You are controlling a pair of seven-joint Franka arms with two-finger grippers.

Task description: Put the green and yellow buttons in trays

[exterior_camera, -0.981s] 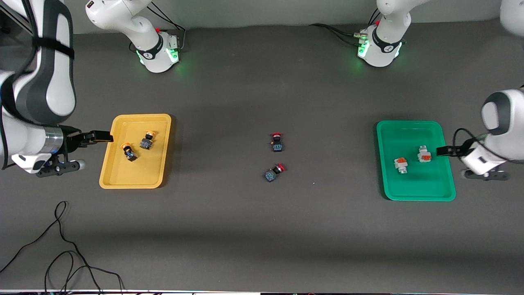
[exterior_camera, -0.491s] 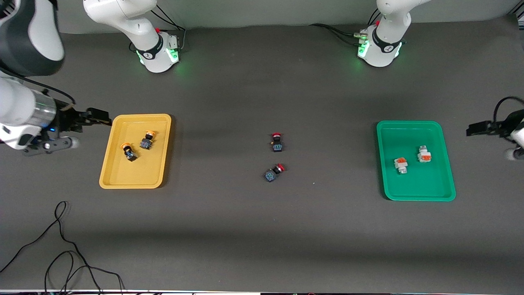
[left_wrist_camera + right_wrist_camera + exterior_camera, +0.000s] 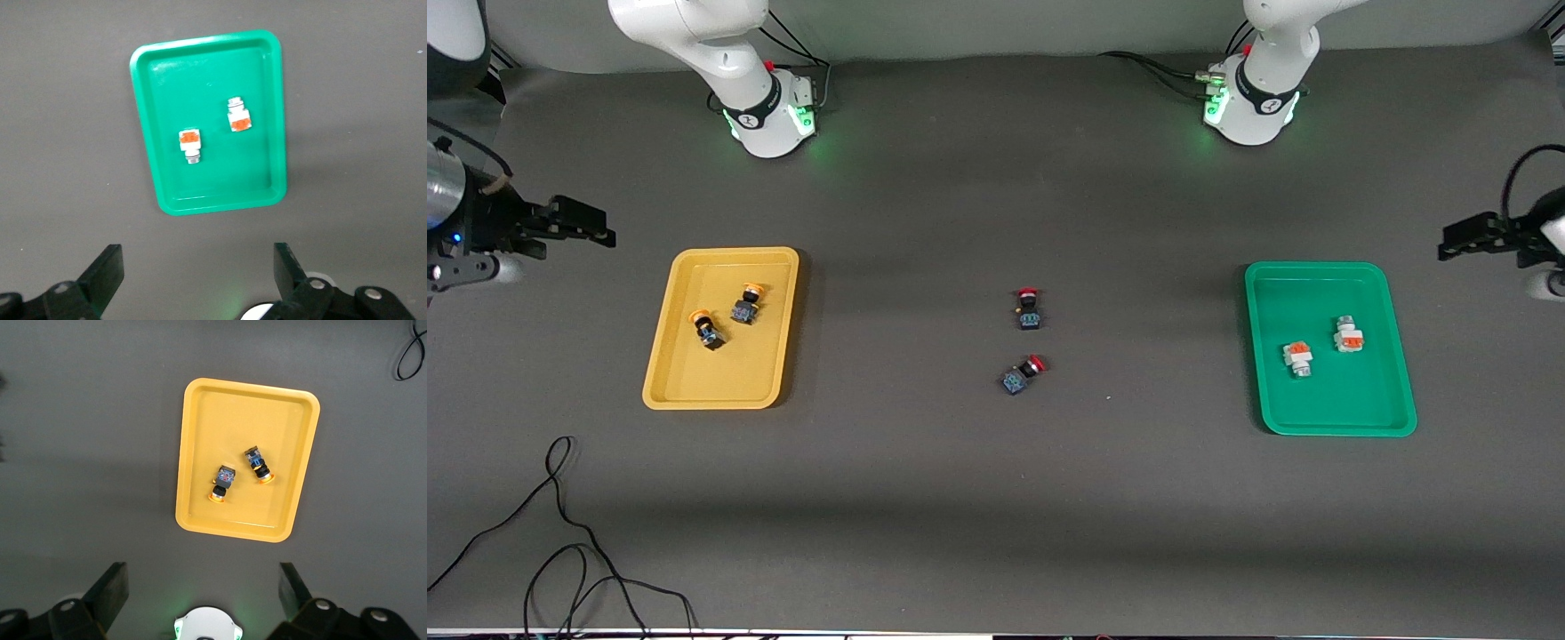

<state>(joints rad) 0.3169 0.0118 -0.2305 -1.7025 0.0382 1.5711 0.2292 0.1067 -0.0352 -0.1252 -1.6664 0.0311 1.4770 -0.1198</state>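
Buttons sit in both trays. Two yellow buttons (image 3: 725,316) lie in the yellow tray (image 3: 694,391). Two green buttons (image 3: 1323,347) lie in the green tray (image 3: 1316,418). Two red buttons (image 3: 1025,342) lie on the table (image 3: 996,498) between the trays. The left gripper (image 3: 198,270) and the right gripper (image 3: 203,589) hang empty with fingers wide apart, each over bare table beside its tray.

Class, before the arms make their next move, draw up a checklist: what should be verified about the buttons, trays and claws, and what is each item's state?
1. Both yellow buttons in yellow tray: ok.
2. Both green buttons in green tray: ok.
3. Red buttons on the table, outside the trays: ok.
4. Left claw open, empty, clear of green tray: ok.
5. Right claw open, empty, clear of yellow tray: ok.
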